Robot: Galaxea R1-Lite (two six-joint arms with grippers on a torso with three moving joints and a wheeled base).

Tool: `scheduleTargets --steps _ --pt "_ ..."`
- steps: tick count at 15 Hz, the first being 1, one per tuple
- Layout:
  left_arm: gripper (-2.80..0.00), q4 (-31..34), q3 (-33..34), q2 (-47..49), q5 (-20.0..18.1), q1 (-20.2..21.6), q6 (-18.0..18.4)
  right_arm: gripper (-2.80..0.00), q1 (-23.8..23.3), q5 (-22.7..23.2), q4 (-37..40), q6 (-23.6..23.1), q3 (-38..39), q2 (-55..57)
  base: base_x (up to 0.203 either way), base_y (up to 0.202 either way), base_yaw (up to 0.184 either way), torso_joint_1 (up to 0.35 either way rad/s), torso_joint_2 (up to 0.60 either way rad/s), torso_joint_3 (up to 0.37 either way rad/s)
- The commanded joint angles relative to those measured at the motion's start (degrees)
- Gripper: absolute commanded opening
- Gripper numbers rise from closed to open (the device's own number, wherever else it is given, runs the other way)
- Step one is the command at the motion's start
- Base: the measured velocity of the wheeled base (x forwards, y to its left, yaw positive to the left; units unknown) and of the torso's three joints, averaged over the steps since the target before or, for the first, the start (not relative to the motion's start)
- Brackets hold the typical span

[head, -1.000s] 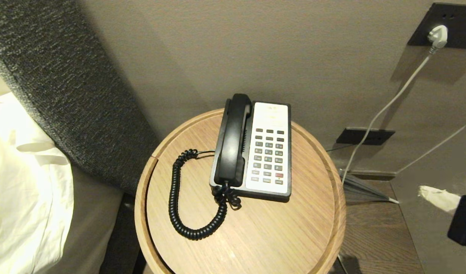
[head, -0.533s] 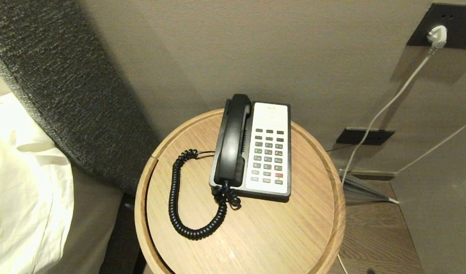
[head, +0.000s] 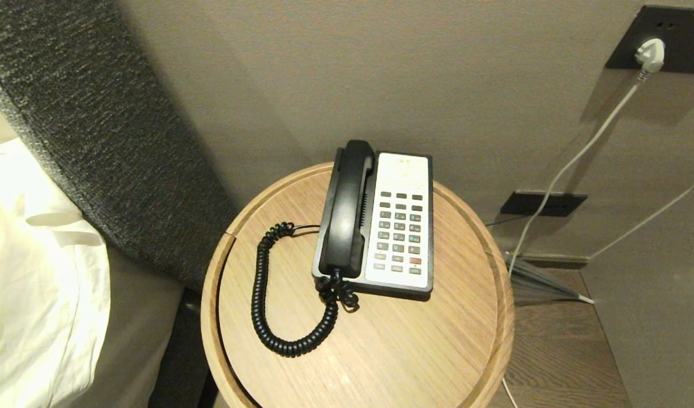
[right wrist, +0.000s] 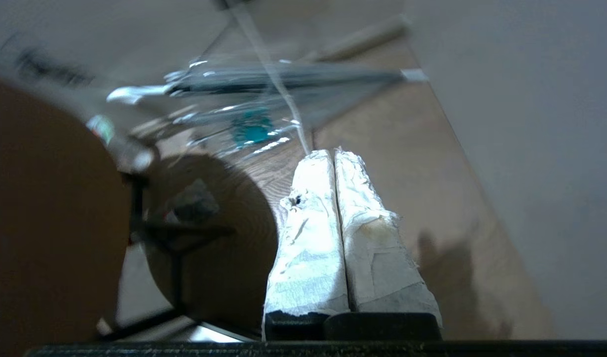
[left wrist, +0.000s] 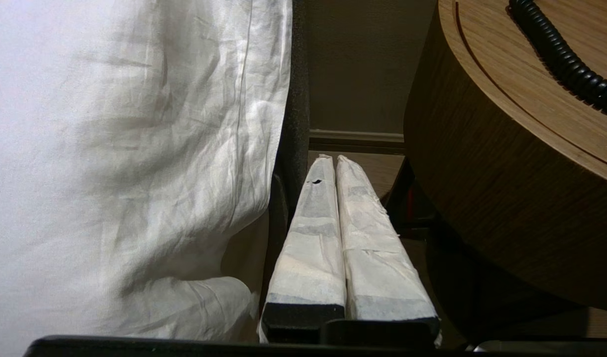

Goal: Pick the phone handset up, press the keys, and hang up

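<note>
While the phone handset (head: 347, 208) lies cradled on the worktop (head: 380, 351), both end effectors (left wrist: 335, 163) (right wrist: 333, 156) are pressed together, so snagging of the coiled cord (head: 279, 317) is judged possible.

Head view above round table (head: 380, 351), wrist views low beside it

A round wooden counter (head: 380, 351) at lower centre carries a phone base (head: 400, 221), its coiled cord (head: 267, 306) looping left.
</note>
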Motion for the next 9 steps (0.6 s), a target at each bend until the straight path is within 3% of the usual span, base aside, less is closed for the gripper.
scheduleTargets --steps 1,3,6,7,9 --pt "-2.8 -0.06 2.29 0.07 0.0 -0.02 -0.04 -2.8 -3.26 6.43 -0.73 -6.97 3.03 -10.73 0.0 0.0 0.0 0.0 0.0 0.0" --pt "-2.8 -0.06 2.29 0.07 0.0 -0.02 -0.04 -2.8 -4.44 12.6 -2.75 -13.94 8.01 -17.94 0.0 0.0 0.0 0.0 0.0 0.0" --pt "-2.8 -0.06 2.29 0.07 0.0 -0.02 -0.03 -2.8 -4.97 16.01 -21.38 -16.38 20.74 -19.21 0.0 0.0 0.0 0.0 0.0 0.0" --pt "-2.8 -0.06 2.29 0.07 0.0 -0.02 0.05 -2.8 -5.04 17.63 -23.28 -16.75 22.07 -19.26 0.0 0.0 0.0 0.0 0.0 0.0" --pt "-2.8 -0.06 2.29 0.07 0.0 -0.02 0.05 -2.8 -5.1 21.16 -16.19 -19.95 21.11 -19.87 0.0 0.0 0.0 0.0 0.0 0.0"
